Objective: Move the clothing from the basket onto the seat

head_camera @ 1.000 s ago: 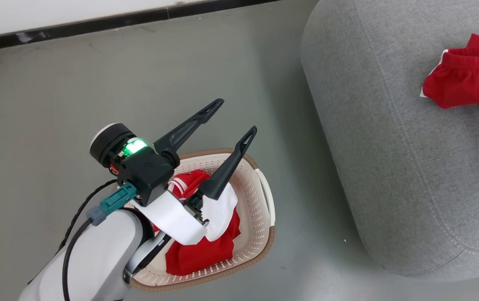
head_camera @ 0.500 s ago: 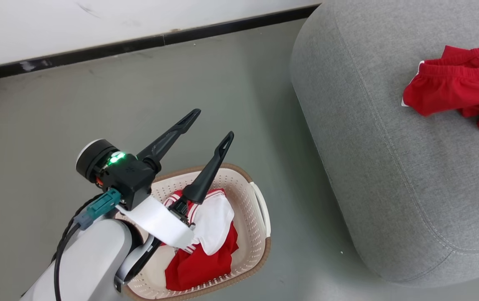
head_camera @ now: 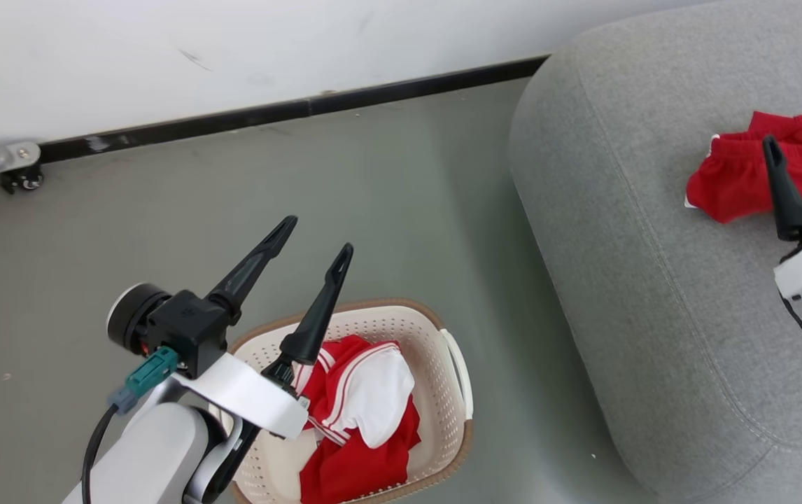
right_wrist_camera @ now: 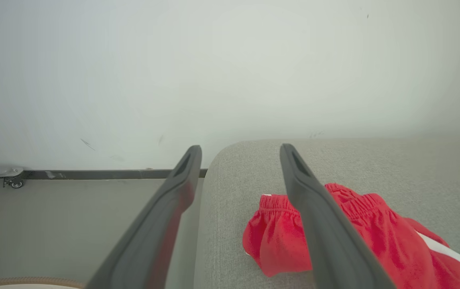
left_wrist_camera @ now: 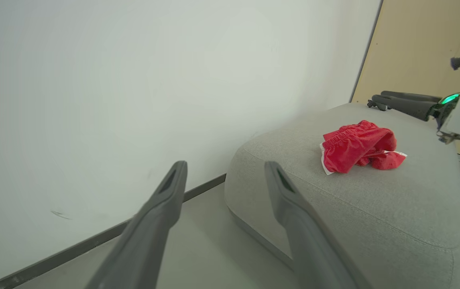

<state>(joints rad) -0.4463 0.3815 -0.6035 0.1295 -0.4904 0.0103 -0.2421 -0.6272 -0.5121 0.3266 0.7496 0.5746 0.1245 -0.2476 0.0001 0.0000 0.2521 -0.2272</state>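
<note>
Grey floor (head_camera: 387, 175) meets a white wall (head_camera: 233, 49).

Head view: the camera has tilted since 1 second ago. The left gripper (head_camera: 320, 234), fingers apart and empty, has drawn to the 10 o'clock rim of the basket (head_camera: 436, 392), uncovering the jersey (head_camera: 366, 399) inside. At 3 o'clock the right gripper (head_camera: 800, 136), newly in frame, is spread and empty above a red garment (head_camera: 723, 185) on the seat (head_camera: 653, 280).

Both wrist views: the red garment lies free.

Judgement: 1 piece delivered, the red garment outstanding.
</note>
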